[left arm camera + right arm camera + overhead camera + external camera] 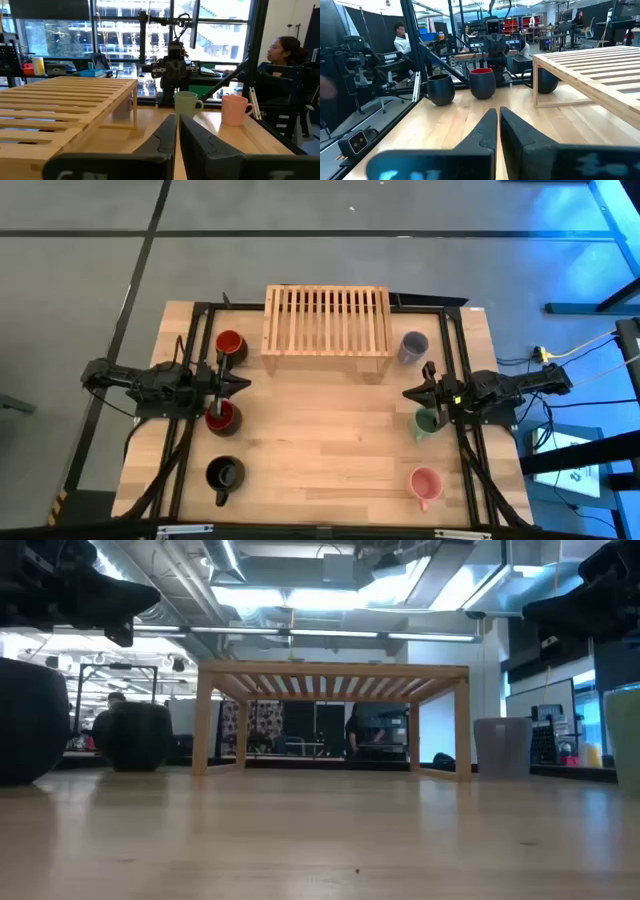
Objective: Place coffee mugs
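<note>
Six mugs stand upright on the table. On the left are the red-orange mug (229, 343), the dark red mug (221, 417) and the black mug (223, 474). On the right are the lavender-blue mug (413, 346), the green mug (427, 423) and the pink mug (426, 483). My left gripper (244, 383) is shut and hovers between the red-orange and dark red mugs, pointing toward the table's right. My right gripper (408, 393) is shut too, between the lavender-blue and green mugs, pointing left. The left wrist view shows the green mug (186, 105) and the pink mug (234, 110); the right wrist view shows the black mug (440, 89) and the dark red mug (483, 82).
A slatted wooden rack (327, 330) stands on legs at the far middle of the table, its underside open in the low view (335, 715). Bare wood lies between the two mug columns. People sit in the room beyond the table's sides.
</note>
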`<state>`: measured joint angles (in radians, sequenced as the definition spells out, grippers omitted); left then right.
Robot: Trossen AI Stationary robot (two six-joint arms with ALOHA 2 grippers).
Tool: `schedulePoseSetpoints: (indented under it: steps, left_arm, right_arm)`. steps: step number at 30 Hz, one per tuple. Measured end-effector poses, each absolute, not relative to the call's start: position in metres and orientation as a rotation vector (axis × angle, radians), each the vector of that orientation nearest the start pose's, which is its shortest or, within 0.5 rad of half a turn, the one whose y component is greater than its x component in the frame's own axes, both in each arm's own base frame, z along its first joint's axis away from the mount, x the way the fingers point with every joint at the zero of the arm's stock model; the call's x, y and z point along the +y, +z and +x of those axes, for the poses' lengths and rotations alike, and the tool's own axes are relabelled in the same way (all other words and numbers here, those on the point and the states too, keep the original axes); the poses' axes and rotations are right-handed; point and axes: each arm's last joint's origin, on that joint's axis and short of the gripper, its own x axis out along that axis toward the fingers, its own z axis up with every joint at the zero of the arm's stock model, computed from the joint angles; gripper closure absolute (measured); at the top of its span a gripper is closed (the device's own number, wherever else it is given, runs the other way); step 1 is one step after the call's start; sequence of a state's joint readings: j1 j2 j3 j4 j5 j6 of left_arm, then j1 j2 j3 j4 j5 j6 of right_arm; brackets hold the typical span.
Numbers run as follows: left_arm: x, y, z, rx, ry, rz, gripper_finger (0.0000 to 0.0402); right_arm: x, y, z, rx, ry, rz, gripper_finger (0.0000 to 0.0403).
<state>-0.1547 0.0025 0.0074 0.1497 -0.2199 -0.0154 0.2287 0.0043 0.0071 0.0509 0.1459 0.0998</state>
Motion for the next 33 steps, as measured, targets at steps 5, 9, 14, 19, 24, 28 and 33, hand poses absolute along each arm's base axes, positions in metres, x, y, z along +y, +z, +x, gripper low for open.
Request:
schedulePoseSetpoints:
  steps: [5,9,14,19,24,28,33]
  left_arm:
    - [-0.008,0.18,0.095,-0.152,0.064,-0.044,0.0386]
    - [-0.008,0.18,0.095,-0.152,0.064,-0.045,0.0386]
    - [-0.008,0.18,0.095,-0.152,0.064,-0.044,0.0386]
    - [-0.009,0.18,0.095,-0.152,0.064,-0.045,0.0386]
    - [-0.008,0.18,0.095,-0.152,0.064,-0.044,0.0386]
    - [-0.008,0.18,0.095,-0.152,0.064,-0.044,0.0386]
    - [-0.008,0.18,0.095,-0.153,0.064,-0.045,0.0386]
  right_arm:
    - [0.018,0.17,0.096,-0.049,0.085,0.109,0.0393]
    - [0.018,0.17,0.096,-0.049,0.085,0.109,0.0393]
    - [0.018,0.17,0.096,-0.049,0.085,0.109,0.0393]
    - [0.018,0.171,0.096,-0.053,0.075,0.106,0.0393]
    - [0.015,0.172,0.095,-0.074,-0.024,0.154,0.0393]
    - [0.011,0.173,0.095,-0.097,-0.14,0.259,0.0393]
    - [0.007,0.174,0.094,-0.137,-0.259,0.416,0.0393]
